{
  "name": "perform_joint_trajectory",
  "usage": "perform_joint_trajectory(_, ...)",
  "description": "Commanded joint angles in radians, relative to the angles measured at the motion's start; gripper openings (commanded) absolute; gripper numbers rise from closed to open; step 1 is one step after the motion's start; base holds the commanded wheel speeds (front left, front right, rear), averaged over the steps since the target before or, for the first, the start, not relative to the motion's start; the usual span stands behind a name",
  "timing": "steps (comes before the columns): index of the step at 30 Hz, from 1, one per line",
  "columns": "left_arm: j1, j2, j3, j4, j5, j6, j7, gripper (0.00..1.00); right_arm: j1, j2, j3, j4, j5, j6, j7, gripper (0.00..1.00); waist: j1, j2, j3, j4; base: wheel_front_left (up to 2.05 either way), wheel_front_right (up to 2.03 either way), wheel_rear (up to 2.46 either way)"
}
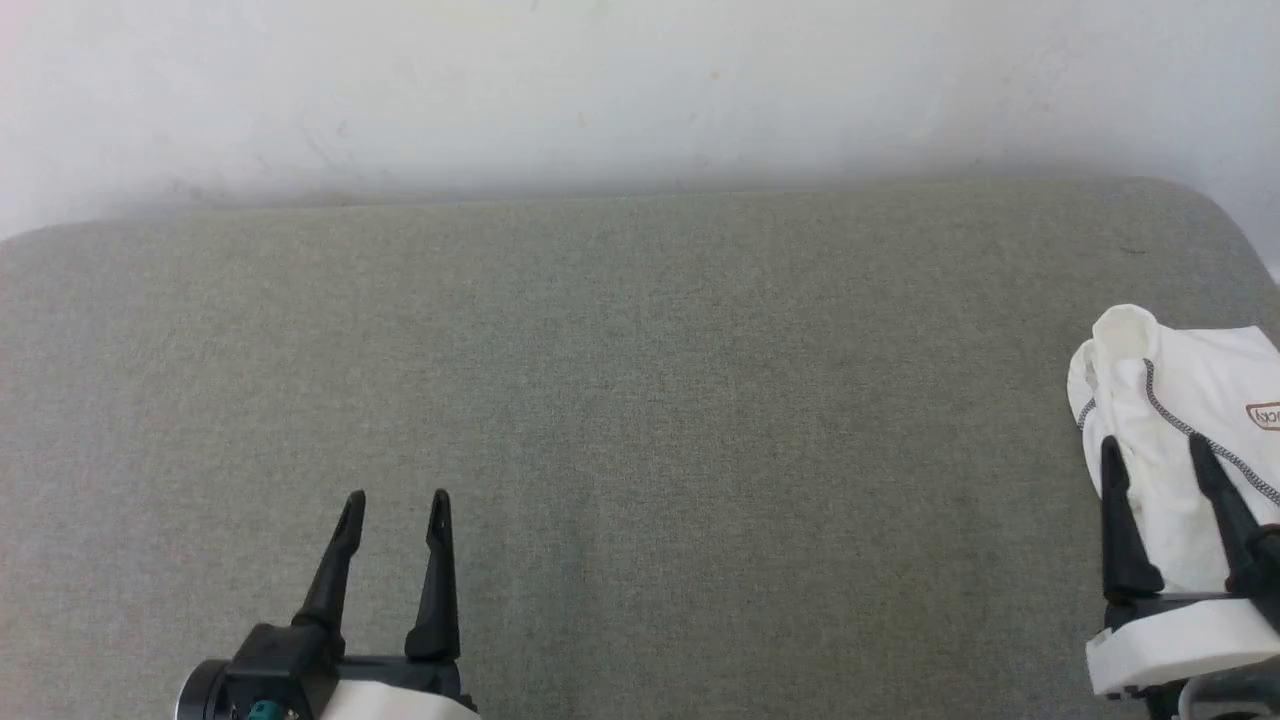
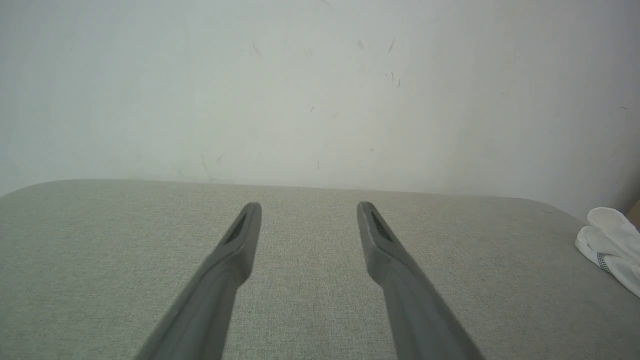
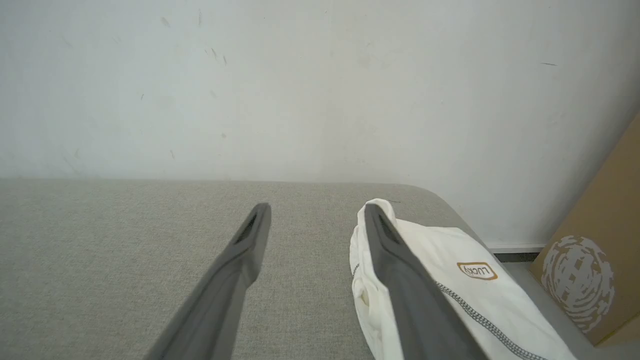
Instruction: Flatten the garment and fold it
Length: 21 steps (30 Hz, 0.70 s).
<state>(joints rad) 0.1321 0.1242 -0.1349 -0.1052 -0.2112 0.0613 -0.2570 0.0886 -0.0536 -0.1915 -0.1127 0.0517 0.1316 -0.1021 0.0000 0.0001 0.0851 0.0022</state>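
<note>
Reads "LUCKY" in brown letters, inside a little brown frame, on the chest of the white garment [image 3: 450, 250]. Looks upside down from the right wrist, and gets cut off at the picture's edge from the head. Lies bunched up at the right end of the grey table [image 1: 640, 400], with a dark dotted stitch line running across it. Standing past that end of the table, by the white wall [image 3: 300, 100]: a brown cardboard box [image 3: 615, 210] with a pale round print [image 3: 577, 282] on its side. Can't tell what is inside. Spread wide apart over bare table, well away from the garment: left pincer [image 1: 398, 497]. Spread wide apart too, with dark fingers over the near part of the garment: right pincer [image 1: 1152, 445]. Can't tell if touching the cloth
</note>
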Motion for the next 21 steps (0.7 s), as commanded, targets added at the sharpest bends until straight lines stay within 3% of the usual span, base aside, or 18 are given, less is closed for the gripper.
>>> perform_joint_trajectory(1,0.016,-0.007,0.007,0.010,0.013,-0.009,-0.005,1.00,0.007,0.003,0.008,0.018,0.000,-0.001,-0.015,1.00,0.0000,-0.0001,-0.014,-0.003,0.00,0.00,0.00)
perform_joint_trajectory(9,0.045,-0.034,0.022,0.042,0.010,-0.029,-0.005,1.00,0.006,0.003,0.035,0.116,0.007,-0.001,-0.046,1.00,0.0000,-0.0001,-0.044,-0.004,0.00,0.00,0.00)
perform_joint_trajectory(19,0.041,-0.045,0.041,0.050,0.034,-0.055,-0.005,1.00,0.004,0.003,0.037,0.148,0.027,-0.001,-0.067,1.00,0.0000,-0.0001,-0.036,-0.002,0.00,0.00,0.00)
perform_joint_trajectory(20,0.034,-0.040,0.037,0.048,0.028,-0.052,0.001,0.00,0.000,0.000,0.036,0.146,0.020,0.000,-0.060,0.00,0.0001,-0.0001,-0.036,-0.001,0.00,0.00,0.00)
perform_joint_trajectory(21,0.034,-0.040,0.036,0.048,0.028,-0.052,0.002,0.00,0.000,0.000,0.036,0.146,0.020,0.000,-0.060,0.00,0.0001,-0.0001,-0.036,-0.001,0.00,0.00,0.00)
